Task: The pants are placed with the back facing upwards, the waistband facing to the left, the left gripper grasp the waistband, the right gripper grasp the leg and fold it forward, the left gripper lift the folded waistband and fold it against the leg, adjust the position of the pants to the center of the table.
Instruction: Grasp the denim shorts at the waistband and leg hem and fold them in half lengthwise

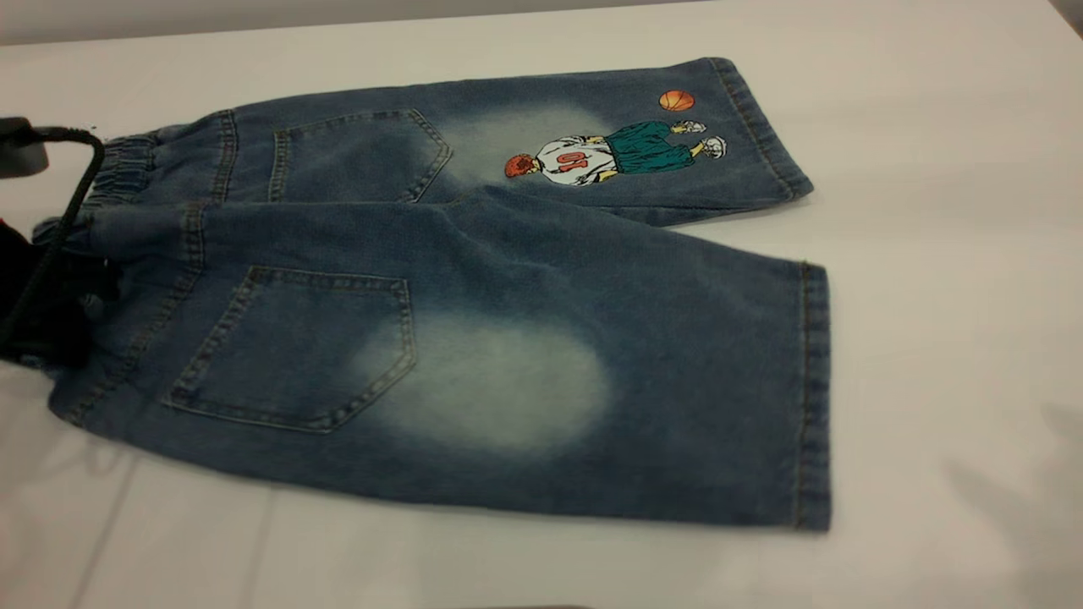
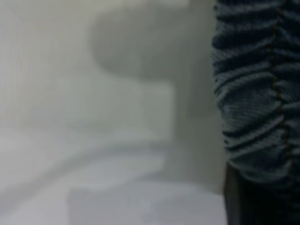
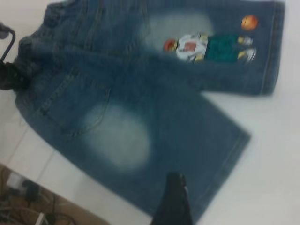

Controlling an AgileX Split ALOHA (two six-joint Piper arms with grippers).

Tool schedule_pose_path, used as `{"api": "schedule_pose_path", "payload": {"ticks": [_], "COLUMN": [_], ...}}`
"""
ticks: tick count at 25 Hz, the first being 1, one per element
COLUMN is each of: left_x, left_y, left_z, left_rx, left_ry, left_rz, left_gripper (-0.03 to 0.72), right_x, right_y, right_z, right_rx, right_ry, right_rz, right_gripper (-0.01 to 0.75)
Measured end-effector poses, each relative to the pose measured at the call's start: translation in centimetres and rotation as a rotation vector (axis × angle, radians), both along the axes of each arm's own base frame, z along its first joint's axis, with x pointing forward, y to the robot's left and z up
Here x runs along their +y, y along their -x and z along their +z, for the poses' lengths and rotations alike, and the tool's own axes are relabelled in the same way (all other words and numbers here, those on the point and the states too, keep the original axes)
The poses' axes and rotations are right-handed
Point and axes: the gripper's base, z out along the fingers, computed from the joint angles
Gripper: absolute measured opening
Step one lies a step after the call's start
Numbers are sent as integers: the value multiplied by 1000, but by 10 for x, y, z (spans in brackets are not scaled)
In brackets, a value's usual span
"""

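White table [image 1: 931, 254] holds pants [image 1: 474, 321] flat, back up, waistband at left gripper [image 1: 42, 288], grip there unclear; right gripper [image 3: 172, 201] hovers over leg [image 3: 154, 150] hem, one finger visible, opening unclear.

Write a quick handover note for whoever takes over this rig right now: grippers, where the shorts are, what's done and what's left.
Left gripper: black arm end at the elastic waistband on the table's left; whether it grips cannot be told.
Right gripper: hovering above the hem side of the plain faded leg, holding nothing; finger state unclear.
Blue denim shorts: spread flat, back pockets up, on the white table, printed leg on the far side.
Done: layout only.
Left: grasp the leg, fold it forward, fold the waistband over, centre the shorts.
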Motion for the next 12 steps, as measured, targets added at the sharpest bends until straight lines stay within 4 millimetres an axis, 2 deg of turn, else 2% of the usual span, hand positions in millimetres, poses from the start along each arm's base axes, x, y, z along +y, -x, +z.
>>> {"api": "schedule_pose_path", "payload": {"ticks": [2, 6, 12], "left_x": [0, -5, -9], "left_y": [-2, -3, -12], "left_z": [0, 2, 13], "left_rx": [-2, 7, 57], "left_ry": [-1, -7, -38], "left_rz": [-2, -20, -28], "left_gripper": [95, 95, 95], "right_x": [5, 29, 87], "right_y": [-10, -28, -30], "right_z": [-4, -33, -87], "right_rx": [33, 184, 409], "right_ry": [13, 98, 339], "right_rz": [45, 194, 411], "right_gripper": [549, 545, 545]}}
